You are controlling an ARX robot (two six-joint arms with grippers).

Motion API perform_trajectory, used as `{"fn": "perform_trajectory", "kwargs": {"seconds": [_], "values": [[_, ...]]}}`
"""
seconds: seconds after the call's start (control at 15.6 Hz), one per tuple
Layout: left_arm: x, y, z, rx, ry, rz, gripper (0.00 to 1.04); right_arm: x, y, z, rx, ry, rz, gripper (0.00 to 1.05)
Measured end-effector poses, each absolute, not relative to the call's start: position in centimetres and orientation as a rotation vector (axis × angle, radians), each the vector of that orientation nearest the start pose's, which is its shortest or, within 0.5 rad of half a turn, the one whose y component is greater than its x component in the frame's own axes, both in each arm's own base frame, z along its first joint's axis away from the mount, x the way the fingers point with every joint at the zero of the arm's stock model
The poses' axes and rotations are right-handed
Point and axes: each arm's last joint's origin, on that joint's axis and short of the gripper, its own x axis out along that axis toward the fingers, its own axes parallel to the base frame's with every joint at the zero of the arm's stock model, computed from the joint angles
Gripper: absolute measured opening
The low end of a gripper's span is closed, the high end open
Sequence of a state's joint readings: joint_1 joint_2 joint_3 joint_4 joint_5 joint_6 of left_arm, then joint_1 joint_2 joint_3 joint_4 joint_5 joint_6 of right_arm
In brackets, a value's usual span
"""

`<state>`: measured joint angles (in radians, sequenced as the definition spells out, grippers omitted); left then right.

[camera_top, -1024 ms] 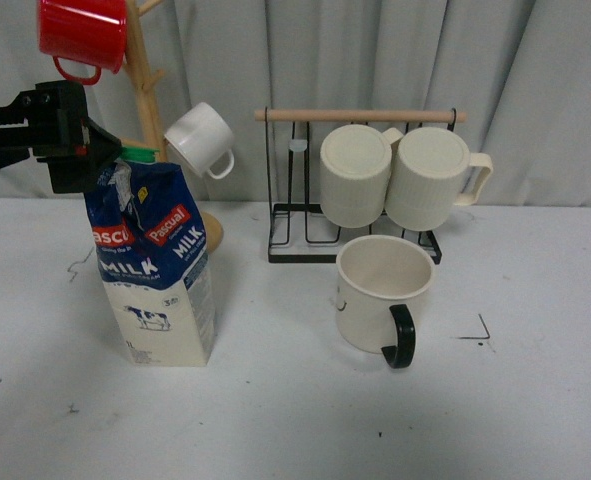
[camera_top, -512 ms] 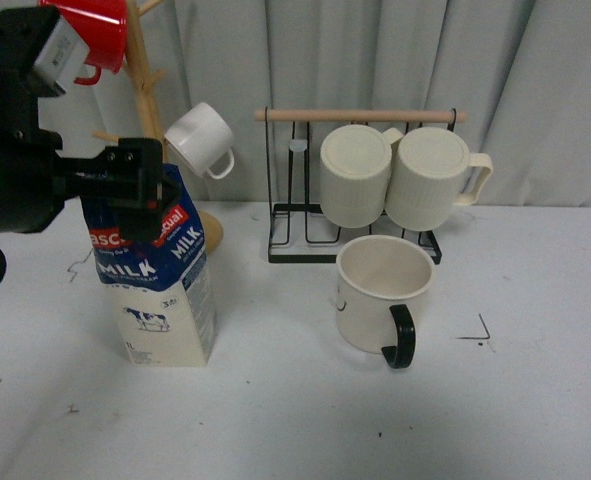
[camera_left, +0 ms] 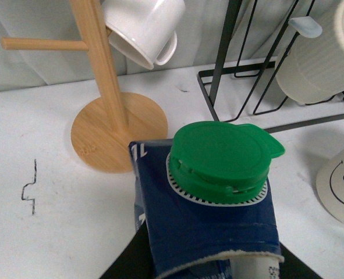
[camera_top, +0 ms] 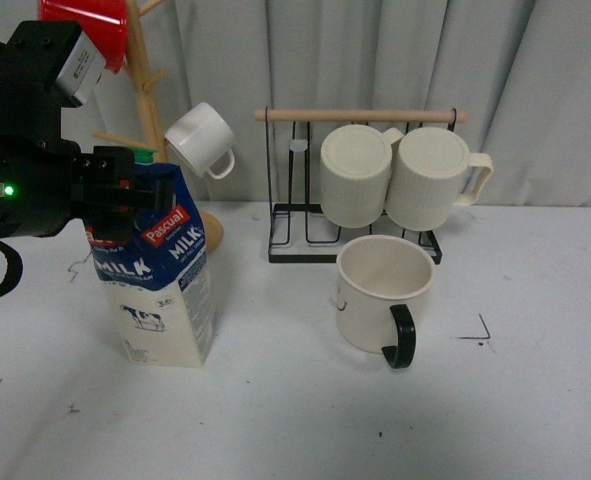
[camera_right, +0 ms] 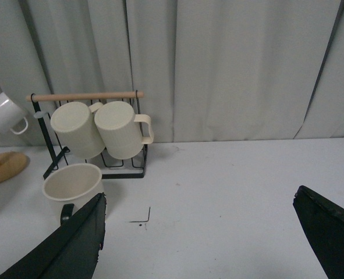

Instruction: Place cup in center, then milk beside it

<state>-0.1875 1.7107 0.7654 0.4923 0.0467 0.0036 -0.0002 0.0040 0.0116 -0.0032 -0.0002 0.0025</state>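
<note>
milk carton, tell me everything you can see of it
The milk carton is tall cardboard: a dark blue top with white MILK and red Pascual labels, a cream lower half with a cow drawing, and a round green cap, closed. It stands roughly upright on the white table, left of the cup and apart from it. The left hand grips its top.

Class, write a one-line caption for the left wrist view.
Close-up of the green cap on the milk carton, wooden mug tree and white mug nearby.
</note>
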Motion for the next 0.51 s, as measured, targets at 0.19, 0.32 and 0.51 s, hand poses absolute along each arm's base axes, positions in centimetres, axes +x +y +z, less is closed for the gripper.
{"fn": "perform_trajectory", "kwargs": {"seconds": [0.19, 0.32, 0.51], "values": [[32.7, -7.2, 16.2, 0.017, 0.45, -0.225, 0.06, 9.7, 0.0, 16.7, 0.002, -0.004, 0.0, 0.98], [32.4, -8.0, 16.5, 0.018, 0.45, -0.217, 0.06, 9.7, 0.0, 16.7, 0.002, -0.004, 0.0, 0.98], [31.9, -9.5, 16.9, 0.02, 0.448, -0.219, 0.06, 9.7, 0.0, 16.7, 0.002, -0.004, 0.0, 0.98]]}}
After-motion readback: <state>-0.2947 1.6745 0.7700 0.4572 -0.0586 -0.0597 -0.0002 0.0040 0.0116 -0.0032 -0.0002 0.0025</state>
